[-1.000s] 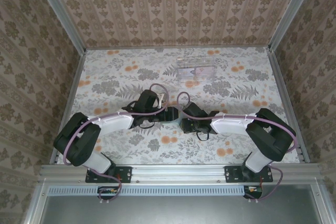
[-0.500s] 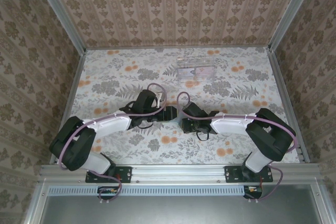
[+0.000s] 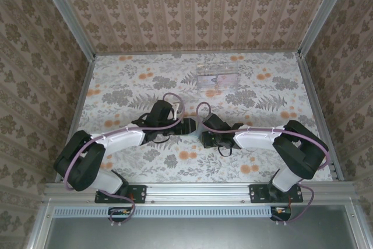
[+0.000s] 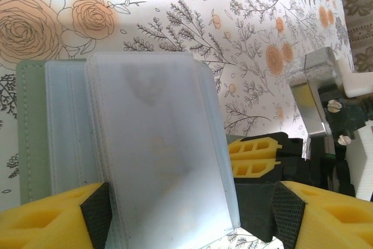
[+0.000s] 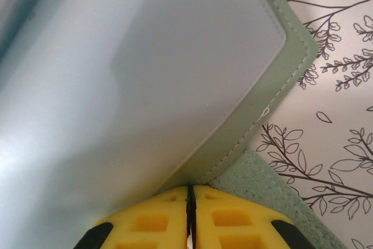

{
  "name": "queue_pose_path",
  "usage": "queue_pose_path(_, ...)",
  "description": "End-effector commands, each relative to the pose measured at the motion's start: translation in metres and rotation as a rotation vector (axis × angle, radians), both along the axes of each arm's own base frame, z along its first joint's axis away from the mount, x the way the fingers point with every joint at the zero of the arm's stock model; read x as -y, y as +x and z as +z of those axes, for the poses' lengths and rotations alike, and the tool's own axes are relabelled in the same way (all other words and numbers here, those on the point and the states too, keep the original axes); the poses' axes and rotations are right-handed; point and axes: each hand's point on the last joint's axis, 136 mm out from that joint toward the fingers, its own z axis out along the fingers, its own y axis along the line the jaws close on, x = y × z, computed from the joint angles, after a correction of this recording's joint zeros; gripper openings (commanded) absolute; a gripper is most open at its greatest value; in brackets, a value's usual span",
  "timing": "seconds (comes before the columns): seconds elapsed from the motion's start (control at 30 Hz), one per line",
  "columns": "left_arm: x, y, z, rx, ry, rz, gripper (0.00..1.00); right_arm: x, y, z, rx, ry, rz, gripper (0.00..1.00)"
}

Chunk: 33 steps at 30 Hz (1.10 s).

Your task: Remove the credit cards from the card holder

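The card holder [image 4: 145, 144] fills the left wrist view: frosted blue-grey slot pockets fanned over a green stitched cover [image 4: 26, 138]. My left gripper [image 4: 192, 217] is open and straddles the pockets. Its left pad [image 4: 96, 214] sits at the pockets' edge, and its right pad [image 4: 288, 214] stands apart from them. My right gripper [image 5: 190, 202] is shut on the card holder's green stitched edge [image 5: 256, 126]. Its yellow fingers [image 4: 256, 155] also appear beside the pockets. The credit cards are hidden inside the frosted pockets. From above, the left gripper [image 3: 185, 125] and right gripper [image 3: 204, 135] meet at the table's centre.
A clear plastic tray [image 3: 217, 77] lies at the back of the flowered table [image 3: 116, 91], beyond both grippers. Patterned walls close the table in on three sides. Bare cloth lies to the left and right of the arms.
The left arm's elbow has swung a little to the left, and its gripper has stayed at the holder. The right arm has not moved.
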Motion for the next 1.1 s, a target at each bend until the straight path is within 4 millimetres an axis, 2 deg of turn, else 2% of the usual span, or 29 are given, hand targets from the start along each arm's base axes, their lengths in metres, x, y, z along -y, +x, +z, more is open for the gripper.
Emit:
queue_pose_path(0.0, -0.001, 0.0, 0.012, 0.03, -0.039, 0.0, 0.75, -0.003, -0.004, -0.01, -0.037, 0.006, 0.002, 0.13)
queue_pose_path(0.33, -0.008, 0.002, 0.019, 0.046, -0.073, 0.033, 0.75, 0.001, -0.004, -0.008, -0.027, -0.007, -0.005, 0.13)
queue_pose_path(0.8, 0.013, -0.005, 0.014, 0.007, -0.132, -0.041, 0.72, 0.003, -0.003, -0.007, -0.024, -0.01, -0.011, 0.13)
queue_pose_path(0.9, 0.005, -0.002, 0.007, 0.005, -0.097, -0.013, 0.72, 0.005, -0.003, -0.002, -0.009, -0.017, -0.013, 0.13)
queue_pose_path(1.07, -0.023, 0.009, -0.014, -0.017, 0.025, 0.064, 0.74, 0.018, 0.001, 0.015, 0.037, -0.044, -0.018, 0.14)
